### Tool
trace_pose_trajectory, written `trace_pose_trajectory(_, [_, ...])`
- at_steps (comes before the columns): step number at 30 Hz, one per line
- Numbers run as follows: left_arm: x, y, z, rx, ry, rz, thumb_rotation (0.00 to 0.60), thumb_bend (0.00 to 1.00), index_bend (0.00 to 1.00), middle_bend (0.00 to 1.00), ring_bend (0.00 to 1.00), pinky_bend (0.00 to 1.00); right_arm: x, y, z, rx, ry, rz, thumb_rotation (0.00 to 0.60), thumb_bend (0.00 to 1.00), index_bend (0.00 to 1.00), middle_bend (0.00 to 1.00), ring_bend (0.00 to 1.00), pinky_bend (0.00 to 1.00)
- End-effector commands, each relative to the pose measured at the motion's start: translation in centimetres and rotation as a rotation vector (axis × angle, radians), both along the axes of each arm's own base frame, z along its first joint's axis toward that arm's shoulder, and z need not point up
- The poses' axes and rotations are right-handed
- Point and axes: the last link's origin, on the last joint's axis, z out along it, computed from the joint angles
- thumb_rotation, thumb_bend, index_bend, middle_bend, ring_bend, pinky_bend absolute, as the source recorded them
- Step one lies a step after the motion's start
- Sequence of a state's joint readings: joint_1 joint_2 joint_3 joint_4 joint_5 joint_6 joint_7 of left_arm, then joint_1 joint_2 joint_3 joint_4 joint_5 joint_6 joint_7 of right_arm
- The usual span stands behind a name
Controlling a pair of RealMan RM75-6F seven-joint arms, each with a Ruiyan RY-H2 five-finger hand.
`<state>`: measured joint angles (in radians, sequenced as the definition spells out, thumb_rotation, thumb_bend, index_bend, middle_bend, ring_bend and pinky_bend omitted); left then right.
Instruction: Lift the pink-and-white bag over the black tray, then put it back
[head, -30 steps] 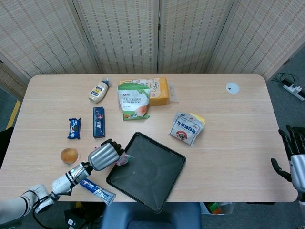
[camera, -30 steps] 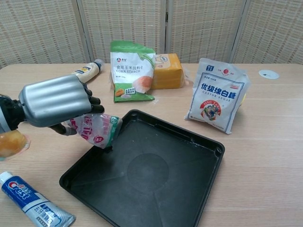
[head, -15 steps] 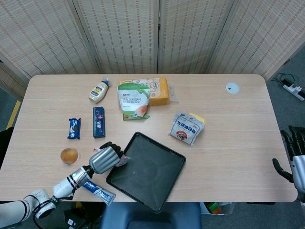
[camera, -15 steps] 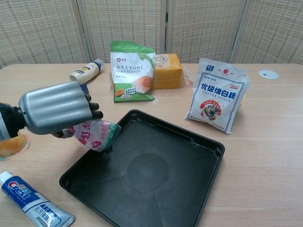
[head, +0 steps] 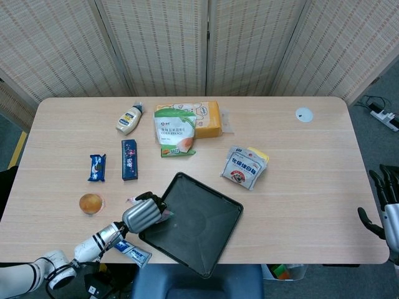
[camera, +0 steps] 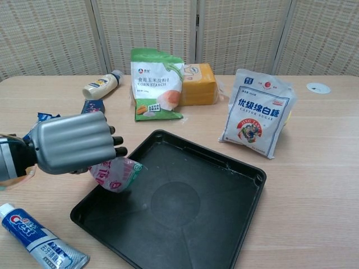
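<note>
Left hand [camera: 73, 143] knuckles-up, gripping pink-and-white bag [camera: 115, 172], above black tray [camera: 224, 224] edge

Light wood-grain table [head: 312, 187], rounded corners. Woven beige folding screen [head: 206, 43] behind it, panels in grey frames. Grey floor [head: 380, 75] at right, white power strip [head: 384, 116] with cables there.

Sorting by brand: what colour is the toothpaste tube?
The toothpaste tube is blue and white with red lettering; the chest view shows it best.
</note>
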<state>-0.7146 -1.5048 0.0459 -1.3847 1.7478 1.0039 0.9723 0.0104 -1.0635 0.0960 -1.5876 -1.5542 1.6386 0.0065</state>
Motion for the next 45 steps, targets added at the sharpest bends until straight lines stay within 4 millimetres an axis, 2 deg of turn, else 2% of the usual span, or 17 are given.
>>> trace_pose_trajectory(1, [0.3, 0.0, 0.2, 0.007, -0.011, 0.004, 0.600, 0.58, 0.43, 0.76, 0.69, 0.75, 0.0, 0.0, 0.0, -0.001, 0.000, -0.001, 0.600, 0.35, 0.03, 0.04, 0.03, 0.02])
trace_pose_trajectory(11, [1.5, 0.1, 1.6, 0.051, -0.054, -0.008, 0.600, 0.58, 0.43, 0.76, 0.69, 0.76, -0.2, 0.1, 0.1, -0.005, -0.003, -0.001, 0.600, 0.35, 0.03, 0.04, 0.03, 0.02])
trace_pose_trajectory(18, [1.9, -0.1, 1.2, -0.026, -0.158, 0.062, 0.600, 0.58, 0.43, 0.76, 0.69, 0.76, -0.3, 0.2, 0.1, -0.006, -0.005, -0.005, 0.600, 0.35, 0.03, 0.04, 0.03, 0.02])
trace_pose_trajectory(36, [-0.1, 1.5, 2.6, -0.236, -0.703, 0.325, 0.600, 0.58, 0.43, 0.76, 0.69, 0.76, -0.3, 0.3, 0.2, -0.011, -0.006, -0.009, 0.600, 0.35, 0.03, 0.04, 0.03, 0.02])
trace_pose_trajectory(45, [-2.3, 3.2, 3.9, -0.294, -0.988, 0.461, 0.600, 0.58, 0.42, 0.76, 0.69, 0.75, -0.2, 0.2, 0.0, -0.008, -0.008, -0.007, 0.600, 0.35, 0.03, 0.04, 0.03, 0.02])
